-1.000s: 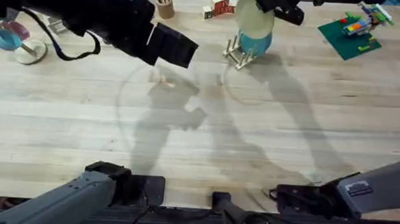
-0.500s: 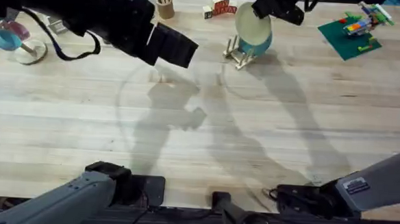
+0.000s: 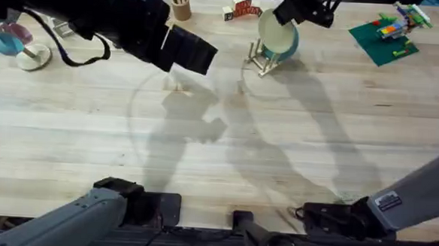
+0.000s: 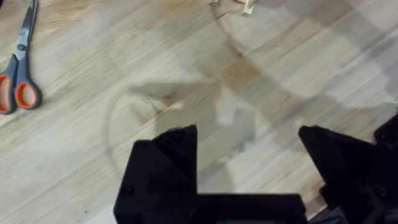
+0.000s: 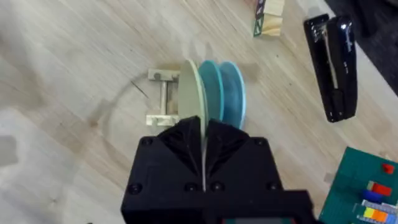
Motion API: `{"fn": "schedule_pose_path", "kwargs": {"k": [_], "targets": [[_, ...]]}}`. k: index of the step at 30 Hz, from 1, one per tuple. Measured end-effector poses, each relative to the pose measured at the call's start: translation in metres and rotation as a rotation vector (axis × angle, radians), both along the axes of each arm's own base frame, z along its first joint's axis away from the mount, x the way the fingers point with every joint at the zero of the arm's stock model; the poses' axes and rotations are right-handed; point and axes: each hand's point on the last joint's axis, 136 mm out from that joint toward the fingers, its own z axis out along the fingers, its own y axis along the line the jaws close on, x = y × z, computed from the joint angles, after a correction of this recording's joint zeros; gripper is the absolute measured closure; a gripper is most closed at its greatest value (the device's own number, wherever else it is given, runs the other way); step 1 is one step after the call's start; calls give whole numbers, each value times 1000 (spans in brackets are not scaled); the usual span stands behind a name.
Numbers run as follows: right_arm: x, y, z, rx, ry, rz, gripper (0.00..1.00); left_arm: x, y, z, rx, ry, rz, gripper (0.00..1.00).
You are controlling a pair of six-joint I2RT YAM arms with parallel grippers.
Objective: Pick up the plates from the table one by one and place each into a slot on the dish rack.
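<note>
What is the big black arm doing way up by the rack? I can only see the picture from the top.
Observer: The right gripper is pinching the cream plate by its rim, standing it in the dish rack.
Operator: Is there another plate there?
Observer: Yes, a turquoise plate stands upright right beside it.
Operator: What about the other arm?
Observer: The left gripper is open and holds nothing; scissors lie on the table nearby.

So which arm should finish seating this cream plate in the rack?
The right. Its gripper is shut on the cream plate, edge-on over the dish rack beside the turquoise plate. The left gripper is open, holding nothing.
</note>
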Motion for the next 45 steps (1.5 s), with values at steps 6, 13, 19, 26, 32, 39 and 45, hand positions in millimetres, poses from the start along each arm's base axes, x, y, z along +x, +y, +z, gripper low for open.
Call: {"fn": "schedule_pose_path", "kwargs": {"k": [6, 13, 19, 26, 32, 39, 45], "targets": [[6, 0, 0, 1, -18, -15, 973, 0, 0, 0, 0, 0, 0, 8], [7, 0, 0, 1, -20, -21, 973, 0, 0, 0, 0, 0, 0, 8], [7, 0, -4, -2, -12, -21, 973, 0, 0, 0, 0, 0, 0, 8], [10, 0, -24, -19, 28, -23, 973, 0, 0, 0, 0, 0, 0, 8], [11, 0, -29, -22, 39, -26, 973, 0, 0, 0, 0, 0, 0, 8], [11, 0, -29, -22, 41, -26, 973, 0, 0, 0, 0, 0, 0, 7], [10, 0, -29, -23, 43, -26, 973, 0, 0, 0, 0, 0, 0, 7]]}}
